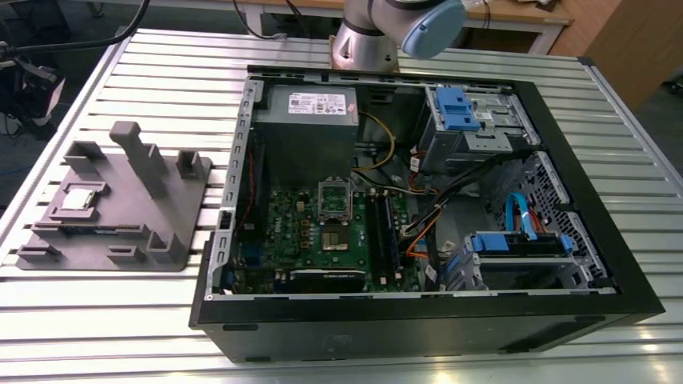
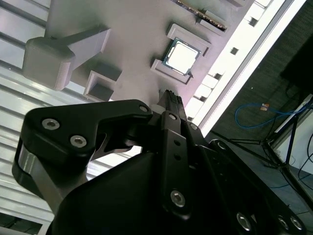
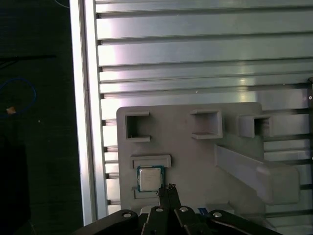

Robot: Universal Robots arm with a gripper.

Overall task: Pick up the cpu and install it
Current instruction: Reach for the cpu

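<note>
The cpu (image 1: 82, 197) is a small silver square lying flat in a recess of the grey holder plate (image 1: 117, 240) at the exterior view's left, outside the computer case. Both wrist views look down on the cpu (image 3: 149, 177) (image 2: 181, 56) from above the plate. My gripper (image 3: 168, 189) (image 2: 170, 96) hovers just beside it, black fingertips pressed together with nothing between them, not touching the chip. The metal-framed socket (image 1: 337, 234) sits on the green motherboard (image 1: 290, 228) inside the case.
The open black computer case (image 1: 597, 200) takes up the middle and the exterior view's right, with a grey power supply (image 1: 307, 112), blue drive bays (image 1: 459, 108) and loose cables. Tall posts (image 1: 139, 156) rise from the holder plate. The arm's joint (image 1: 411, 24) stands behind the case.
</note>
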